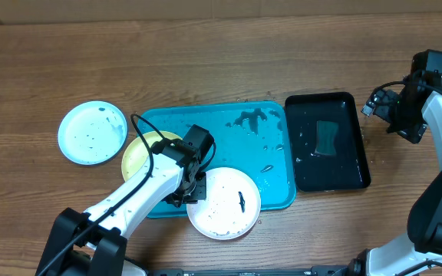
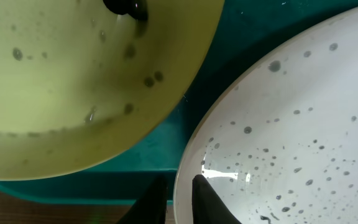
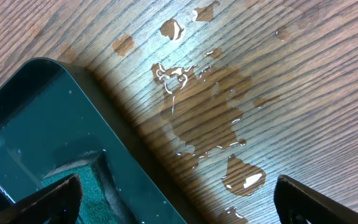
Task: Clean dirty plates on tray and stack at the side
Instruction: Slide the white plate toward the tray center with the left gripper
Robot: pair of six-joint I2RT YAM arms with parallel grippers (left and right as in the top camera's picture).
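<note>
Okay, overhead first: the turquoise tray (image 1: pixel 271 188) lies mid-table, wet-streaked, with dark smears near its far edge. The light blue plate (image 1: pixel 92 132) sits on the bare wood to the left of the tray, apart from it, speckled. The yellow-green plate (image 1: pixel 140 156) lies over the tray's left edge, partly under the left arm. The white plate (image 1: pixel 225 203) overhangs the tray's front rim, with specks and one dark smear on it. The left gripper (image 1: pixel 192 192) is down at the white plate's left edge. The black tray (image 1: pixel 355 172) is just right of the turquoise one, holding water and a green sponge (image 1: pixel 328 136). The right gripper (image 1: pixel 380 103) hangs over the table past the black tray's far right corner.

Left wrist view: yellow-green plate top left, white plate right, a strip of tray between. The fingers (image 2: pixel 209 200) are narrow, one on each side of the white plate's rim, and seem to pinch it.

Right wrist view: jaws spread wide, nothing between them. Below are a puddle (image 3: pixel 207 115) on the wood and the black tray's corner, with the sponge at lower left.
</note>
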